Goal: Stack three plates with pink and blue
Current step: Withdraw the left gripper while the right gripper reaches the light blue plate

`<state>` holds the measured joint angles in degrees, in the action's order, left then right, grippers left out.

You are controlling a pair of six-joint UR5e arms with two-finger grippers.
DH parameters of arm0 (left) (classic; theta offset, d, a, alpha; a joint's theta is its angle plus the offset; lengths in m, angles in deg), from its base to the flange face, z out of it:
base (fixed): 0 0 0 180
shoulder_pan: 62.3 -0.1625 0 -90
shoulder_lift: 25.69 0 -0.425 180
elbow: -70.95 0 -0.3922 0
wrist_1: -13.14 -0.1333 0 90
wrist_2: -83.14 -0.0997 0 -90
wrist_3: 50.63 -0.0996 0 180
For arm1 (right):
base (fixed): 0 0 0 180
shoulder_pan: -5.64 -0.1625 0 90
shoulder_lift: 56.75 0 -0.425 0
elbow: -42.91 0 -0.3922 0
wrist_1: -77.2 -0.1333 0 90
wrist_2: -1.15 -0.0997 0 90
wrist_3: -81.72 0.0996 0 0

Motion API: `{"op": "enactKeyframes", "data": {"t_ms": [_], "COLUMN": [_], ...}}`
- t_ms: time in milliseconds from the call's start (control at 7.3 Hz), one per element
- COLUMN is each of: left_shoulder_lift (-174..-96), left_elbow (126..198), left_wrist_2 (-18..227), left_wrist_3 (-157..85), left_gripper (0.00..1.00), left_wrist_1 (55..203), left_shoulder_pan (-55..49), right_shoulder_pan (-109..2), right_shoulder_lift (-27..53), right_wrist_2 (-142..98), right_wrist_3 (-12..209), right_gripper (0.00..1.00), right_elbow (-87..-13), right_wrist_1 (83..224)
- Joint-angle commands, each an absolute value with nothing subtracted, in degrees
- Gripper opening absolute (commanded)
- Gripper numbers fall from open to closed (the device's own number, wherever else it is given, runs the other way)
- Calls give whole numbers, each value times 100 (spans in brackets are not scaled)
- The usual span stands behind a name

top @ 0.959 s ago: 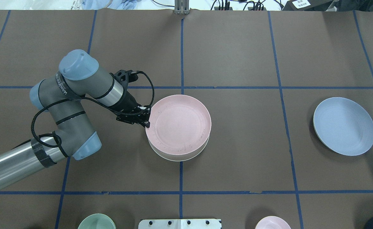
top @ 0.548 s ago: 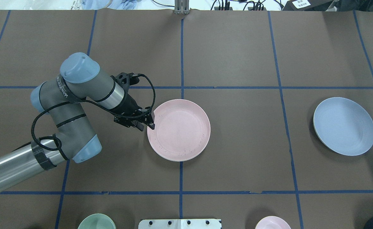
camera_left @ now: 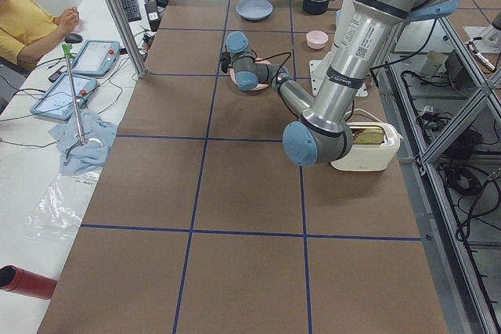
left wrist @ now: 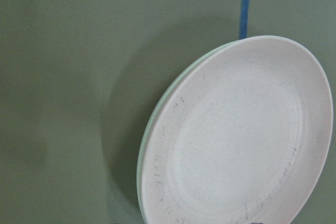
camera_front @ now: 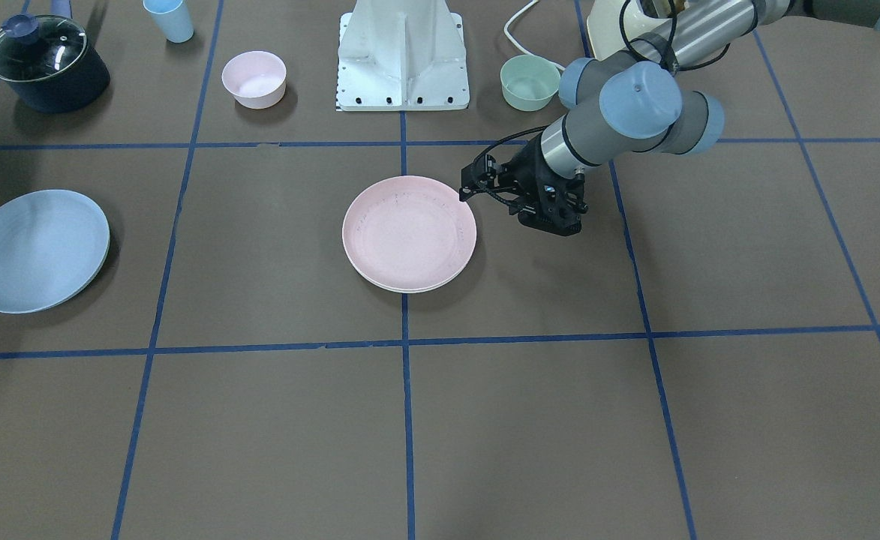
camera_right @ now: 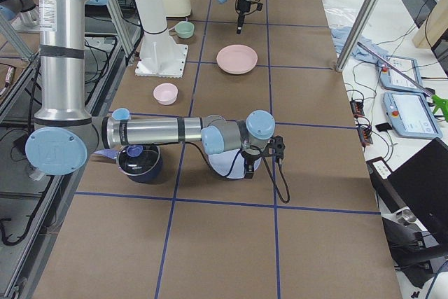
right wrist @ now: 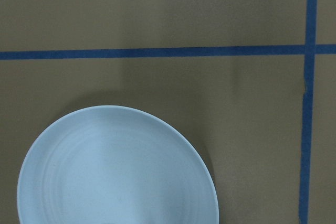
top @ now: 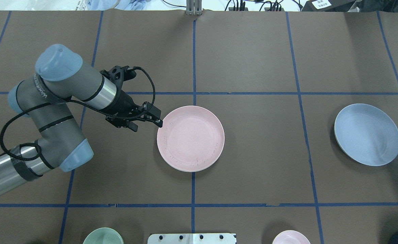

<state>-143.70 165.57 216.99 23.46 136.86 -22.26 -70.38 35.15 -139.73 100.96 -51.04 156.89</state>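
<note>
Pulled back since a second ago, my left gripper hangs just beside the pink plate, jaws spread and empty, clear of the rim so the stack is not nudged. Pink sits squarely on the cream-white plate, only a thin edge of which shows, in the middle of the worktop. Well apart on my right lies the blue plate, alone. My right gripper hovers over it, probably to fetch it, and its jaws are spread.
</note>
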Motion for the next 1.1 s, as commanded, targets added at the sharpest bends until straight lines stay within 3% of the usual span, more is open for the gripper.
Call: {"op": "enactKeyframes", "data": {"t_ms": [0, 274, 685, 959], "left_shoulder_lift": [-14329, -14329, -14329, -14329], "left_elbow": [16614, 16623, 16623, 16623], "left_wrist_2": [21691, 21691, 21691, 21691], "left_wrist_3": [2346, 2346, 2346, 2346], "left_gripper": [100, 100, 100, 100], "left_wrist_1": [13681, 13681, 13681, 13681], "left_shoulder_pan": [-2126, -2108, -2091, -2091], "right_shoulder_pan": [-6637, -6433, -6309, -6309], "right_shoulder_lift": [3457, 3466, 3474, 3483], "right_wrist_2": [-13965, -13965, -13956, -13956], "right_wrist_3": [10542, 11132, 11073, 11064], "right_gripper": [99, 98, 93, 78], "right_elbow": [-4537, -4120, -3856, -3778], "right_wrist_1": [14741, 13612, 13573, 13573]}}
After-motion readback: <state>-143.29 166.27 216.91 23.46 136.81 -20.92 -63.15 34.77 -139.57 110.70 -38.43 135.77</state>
